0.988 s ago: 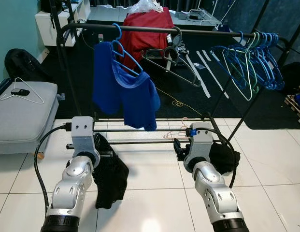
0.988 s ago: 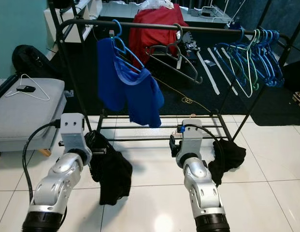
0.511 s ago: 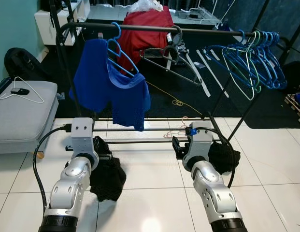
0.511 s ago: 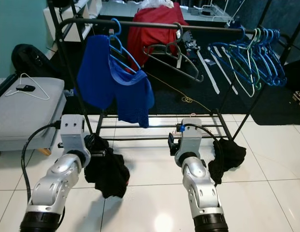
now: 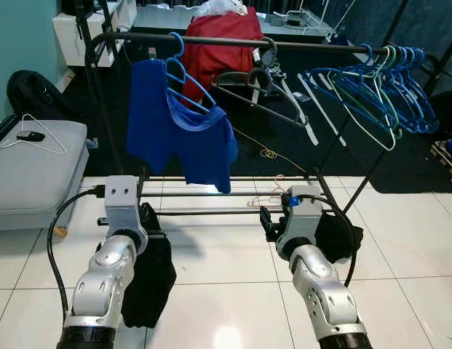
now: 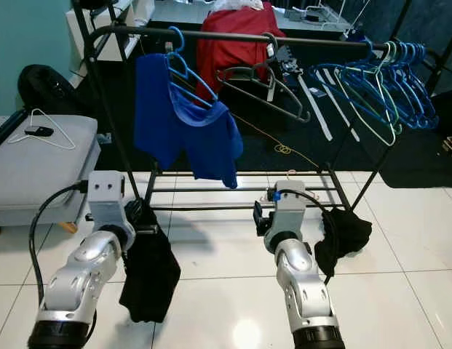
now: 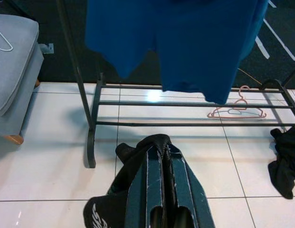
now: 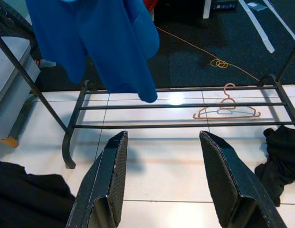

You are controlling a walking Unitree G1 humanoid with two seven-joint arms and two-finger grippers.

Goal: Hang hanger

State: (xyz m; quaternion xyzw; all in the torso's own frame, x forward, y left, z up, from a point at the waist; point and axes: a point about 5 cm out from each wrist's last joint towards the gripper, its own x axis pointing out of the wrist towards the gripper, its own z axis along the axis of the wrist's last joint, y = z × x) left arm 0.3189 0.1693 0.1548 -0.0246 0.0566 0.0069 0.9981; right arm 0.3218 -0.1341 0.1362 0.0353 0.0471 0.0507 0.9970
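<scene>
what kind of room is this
Probably a room in a home used for laundry or dressing: a black clothes rack holds a blue shirt and a row of blue hangers, with a grey padded bench on white tiles beside it.

In the wrist views, the blue shirt (image 7: 185, 42) is cut off at the frame's top edge.

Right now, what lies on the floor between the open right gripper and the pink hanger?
In the right wrist view, bare white tile and the rack's lower rails separate the right gripper from the pink hanger.

Grey bench (image 5: 33, 171) left; black backpack (image 5: 30, 96) behind; white tiles (image 5: 218, 269).
</scene>
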